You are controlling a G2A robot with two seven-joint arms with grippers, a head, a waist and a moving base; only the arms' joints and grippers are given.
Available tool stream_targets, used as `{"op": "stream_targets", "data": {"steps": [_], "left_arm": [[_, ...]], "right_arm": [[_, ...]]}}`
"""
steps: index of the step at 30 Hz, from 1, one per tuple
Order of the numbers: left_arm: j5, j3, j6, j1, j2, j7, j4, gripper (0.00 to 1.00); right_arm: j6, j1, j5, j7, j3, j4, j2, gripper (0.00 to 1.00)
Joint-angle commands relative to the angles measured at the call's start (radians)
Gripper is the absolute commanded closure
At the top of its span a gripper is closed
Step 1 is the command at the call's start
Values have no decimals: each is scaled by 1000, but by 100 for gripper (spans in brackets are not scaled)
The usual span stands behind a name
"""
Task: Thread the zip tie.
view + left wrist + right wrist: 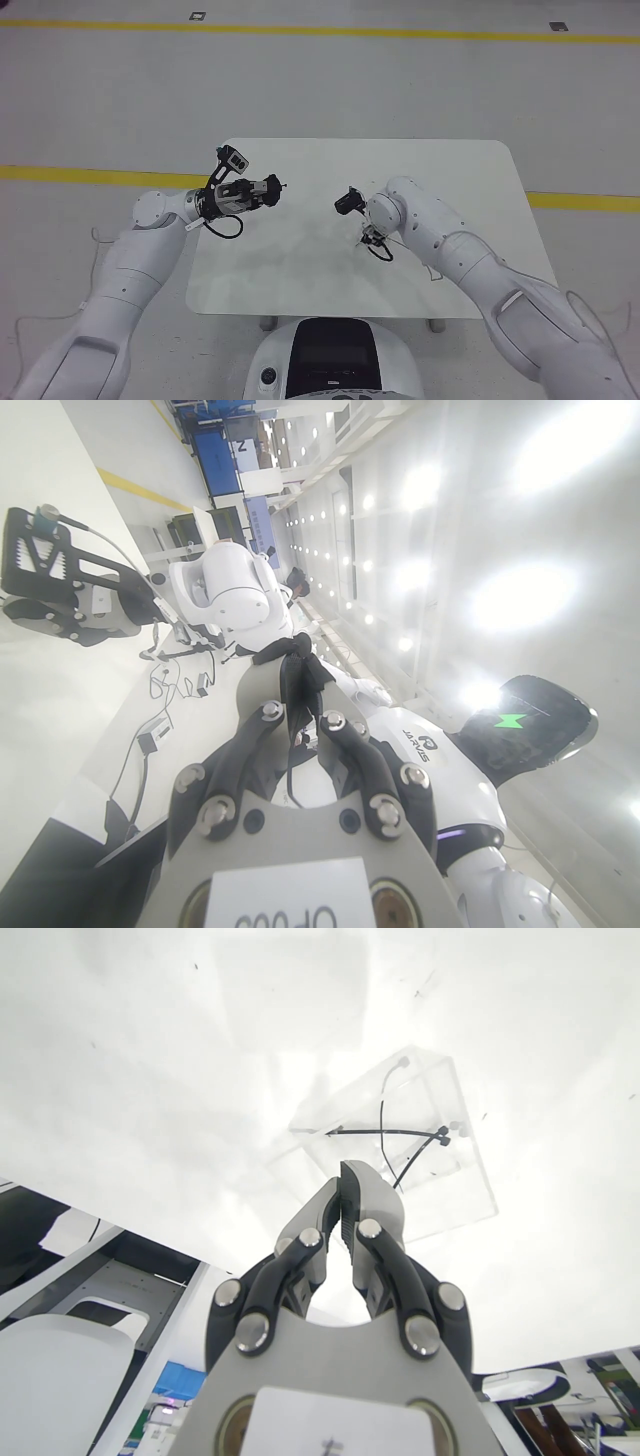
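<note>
Here we see the right gripper (342, 1178) hanging over the white rectangular table (300, 280), its grey fingers pressed together tip to tip. Just beyond those tips sits a clear plastic box (445, 1208), with several thin black zip ties (380, 1132) lying crossed inside it. Farther across, the left gripper (299, 665) is held above the table, pointing toward the right arm and well apart from it. We find its fingers closed on a small black piece (272, 652) that we cannot identify.
</note>
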Motion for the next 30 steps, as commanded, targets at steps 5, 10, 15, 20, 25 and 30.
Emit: {"op": "stream_targets", "data": {"steps": [5, 10, 15, 20, 25, 30], "left_arm": [[0, 0, 0, 0, 0, 0, 0, 100], [0, 0, 0, 0, 0, 0, 0, 100], [0, 0, 0, 0, 0, 0, 0, 100], [0, 0, 0, 0, 0, 0, 0, 100], [0, 0, 0, 0, 0, 0, 0, 100], [0, 0, 0, 0, 0, 0, 0, 100]], "right_arm": [[-42, 10, 19, 18, -13, 25, -15, 100], [-74, 14, 28, 25, -19, 38, -24, 100], [-4, 12, -7, -32, -8, 47, -26, 100], [24, 5, -34, -41, -6, 49, -27, 100], [27, 0, -46, -49, -7, 58, -33, 82], [21, -2, -50, -51, -6, 65, -37, 71]]}}
